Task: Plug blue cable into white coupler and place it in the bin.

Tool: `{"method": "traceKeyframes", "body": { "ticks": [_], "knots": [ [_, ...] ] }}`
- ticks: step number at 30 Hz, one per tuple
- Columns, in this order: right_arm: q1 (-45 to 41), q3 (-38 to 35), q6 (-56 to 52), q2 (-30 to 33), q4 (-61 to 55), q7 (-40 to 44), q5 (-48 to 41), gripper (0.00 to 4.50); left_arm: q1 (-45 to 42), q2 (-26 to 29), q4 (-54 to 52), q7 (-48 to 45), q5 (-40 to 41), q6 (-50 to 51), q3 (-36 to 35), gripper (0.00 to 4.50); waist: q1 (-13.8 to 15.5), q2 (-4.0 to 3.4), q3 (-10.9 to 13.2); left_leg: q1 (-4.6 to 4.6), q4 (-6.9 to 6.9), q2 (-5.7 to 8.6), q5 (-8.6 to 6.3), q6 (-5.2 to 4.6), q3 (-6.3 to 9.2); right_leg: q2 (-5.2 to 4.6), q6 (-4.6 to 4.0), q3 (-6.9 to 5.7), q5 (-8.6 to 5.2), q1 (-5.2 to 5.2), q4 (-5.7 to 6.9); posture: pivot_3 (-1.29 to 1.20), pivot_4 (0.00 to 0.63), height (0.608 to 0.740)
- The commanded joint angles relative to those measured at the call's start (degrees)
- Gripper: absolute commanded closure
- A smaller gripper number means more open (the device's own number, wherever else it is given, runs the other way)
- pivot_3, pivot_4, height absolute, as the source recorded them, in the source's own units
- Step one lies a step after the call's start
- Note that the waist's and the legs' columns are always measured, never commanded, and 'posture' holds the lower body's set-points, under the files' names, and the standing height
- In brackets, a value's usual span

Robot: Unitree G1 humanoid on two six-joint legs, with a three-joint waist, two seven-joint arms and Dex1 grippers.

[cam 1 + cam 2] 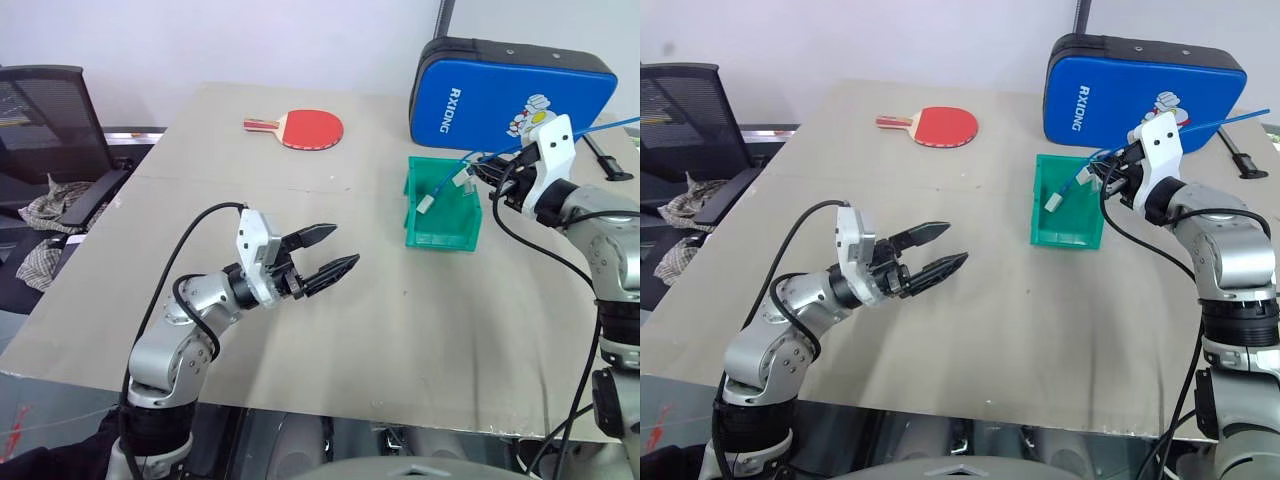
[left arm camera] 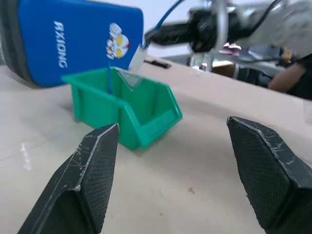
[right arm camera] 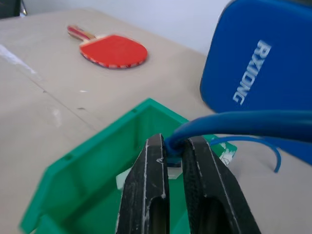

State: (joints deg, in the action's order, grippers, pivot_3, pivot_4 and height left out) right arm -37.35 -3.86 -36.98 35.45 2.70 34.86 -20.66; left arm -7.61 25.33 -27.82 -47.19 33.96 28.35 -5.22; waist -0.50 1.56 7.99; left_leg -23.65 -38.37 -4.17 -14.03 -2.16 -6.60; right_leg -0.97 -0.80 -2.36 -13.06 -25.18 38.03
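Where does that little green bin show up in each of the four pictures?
Left eye view: green bin right of centre, before the blue case.
Right eye view: bin right of centre, again before the case.
Left wrist view: bin upper middle, beside the case.
Right wrist view: bin at lower middle, behind the pincer.
Shared landmark: the blue case.

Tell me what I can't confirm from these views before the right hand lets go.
- Plug-to-coupler joint: white coupler sits behind the right hand fingers in the right wrist view; too small in the eye views.
- Blue cable far end: cut off at the left eye view's edge.
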Motion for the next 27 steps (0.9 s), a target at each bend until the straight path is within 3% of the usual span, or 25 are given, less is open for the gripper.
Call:
{"method": "traceKeyframes", "body": {
  "ticks": [1,6,8,16,22,27],
  "knots": [
    [-2.8,0.7,2.0,0.1,4.2,2.4,1.1,2.4,0.1,0.3,-3.2,2.1,1.8,0.0,-0.9,0.69,0.2,0.0,0.0,0.0,0.0,0.01,0.0,0.0,0.0,0.02,0.0,-0.01,0.0,0.0,0.0,0.0,0.15,0.729],
    [-3.0,-1.5,1.9,2.7,5.5,3.9,1.1,0.09,0.0,0.3,-3.5,3.7,2.0,0.1,0.1,0.69,0.2,-0.03,0.0,-0.03,-0.01,0.05,-0.01,-0.01,-0.04,-0.02,0.0,0.03,0.01,0.0,-0.02,0.0,0.15,0.729],
    [0.2,-3.9,0.6,4.7,1.0,6.0,-1.4,0.03,0.0,0.3,-3.5,4.3,2.3,0.1,0.4,0.69,0.5,-0.05,0.0,-0.03,0.0,0.05,-0.01,-0.01,-0.03,-0.02,0.0,0.02,0.01,0.0,-0.02,0.0,0.15,0.729],
    [28.2,-18.6,2.2,9.9,-21.4,9.5,-6.2,0.03,2.0,2.7,-1.7,3.3,3.4,0.2,-0.8,0.69,1.2,-0.11,0.1,-0.04,0.05,0.0,-0.01,0.01,0.08,-0.07,0.2,0.08,-0.13,0.02,-0.07,0.0,0.15,0.729],
    [46.9,-29.2,7.2,6.5,-31.0,9.7,-6.3,0.03,6.3,6.6,-0.2,-0.7,3.2,-0.9,-2.6,0.69,1.0,-0.14,0.1,0.19,0.03,-0.02,-0.01,0.01,0.07,-0.05,0.23,0.11,-0.14,0.12,-0.03,0.0,0.15,0.729],
    [61.3,-34.9,13.8,4.5,-36.4,14.4,-5.3,0.03,11.1,10.3,1.3,-4.6,2.7,-2.6,-5.1,0.69,1.3,-0.19,0.1,0.7,0.21,-0.02,-0.04,0.03,0.05,-0.1,0.01,0.12,-0.3,0.57,-0.09,0.0,0.15,0.729]
  ]
}}
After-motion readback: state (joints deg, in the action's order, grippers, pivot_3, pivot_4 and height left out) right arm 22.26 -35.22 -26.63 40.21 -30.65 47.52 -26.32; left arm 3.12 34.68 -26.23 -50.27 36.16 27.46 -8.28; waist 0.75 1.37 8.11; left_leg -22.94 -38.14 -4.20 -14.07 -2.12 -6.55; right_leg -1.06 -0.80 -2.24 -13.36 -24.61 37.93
